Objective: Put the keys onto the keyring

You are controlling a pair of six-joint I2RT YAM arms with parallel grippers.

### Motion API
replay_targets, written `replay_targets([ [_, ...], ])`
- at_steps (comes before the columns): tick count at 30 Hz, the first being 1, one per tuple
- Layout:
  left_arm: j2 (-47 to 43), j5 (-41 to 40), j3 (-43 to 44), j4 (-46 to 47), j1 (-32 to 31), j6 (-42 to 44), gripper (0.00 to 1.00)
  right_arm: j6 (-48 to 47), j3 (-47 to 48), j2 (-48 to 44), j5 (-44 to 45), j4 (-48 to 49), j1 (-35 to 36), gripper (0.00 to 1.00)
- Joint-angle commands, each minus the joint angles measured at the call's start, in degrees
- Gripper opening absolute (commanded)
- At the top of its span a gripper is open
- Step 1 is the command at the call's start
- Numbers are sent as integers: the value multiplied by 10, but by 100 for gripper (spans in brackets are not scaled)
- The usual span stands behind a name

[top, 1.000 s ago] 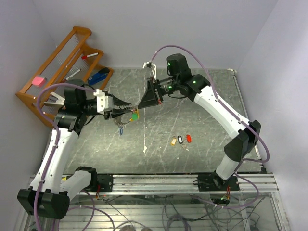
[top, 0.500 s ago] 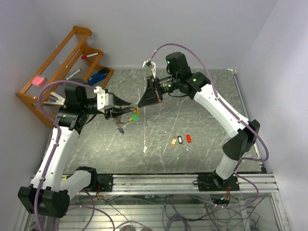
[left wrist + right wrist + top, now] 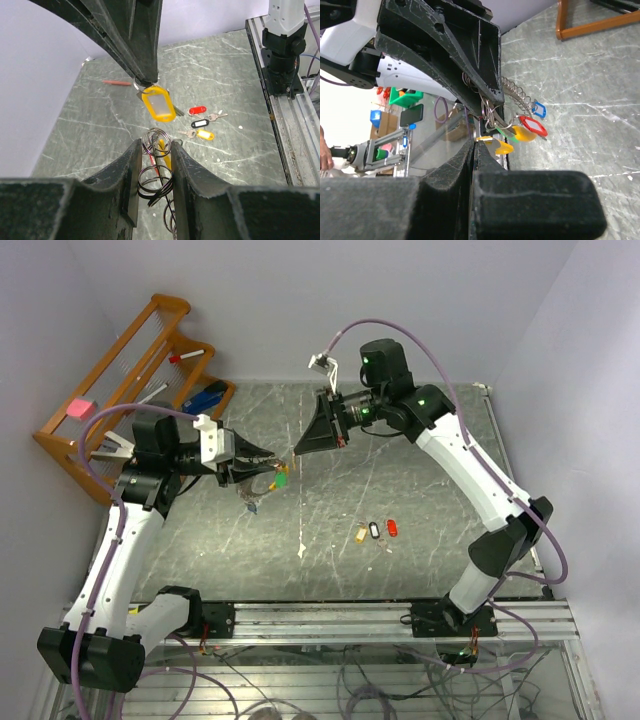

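Note:
My left gripper is shut on the keyring, a bundle of dark wire loops with an orange-yellow band, held above the table. Red, blue, green and yellow tagged keys hang from it. Facing it, my right gripper is shut on a key with a yellow tag, its tip almost touching the left fingers. In the right wrist view that yellow tag juts out beside my closed jaws. Three loose keys lie on the table: yellow, black-and-white and red.
A wooden rack at the back left holds markers, a blue object and a pink note. A white scrap lies on the grey table. A red pen rests far off. A metal rail runs along the near edge.
My right arm has swung its wrist to the right and back, and its tip has shifted slightly right. The left gripper and the keyring have stayed in place.

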Motion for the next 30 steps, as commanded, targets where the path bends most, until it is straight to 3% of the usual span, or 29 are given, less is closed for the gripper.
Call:
replay_targets([
  [1, -1, 17, -6, 57, -5, -42, 7, -2, 19, -21, 0, -4, -5, 0],
  [16, 6, 40, 0, 70, -5, -72, 7, -19, 58, 5, -7, -45, -5, 0],
  [30, 12, 40, -2, 109, -5, -118, 7, -34, 17, -11, 1, -71, -5, 0],
])
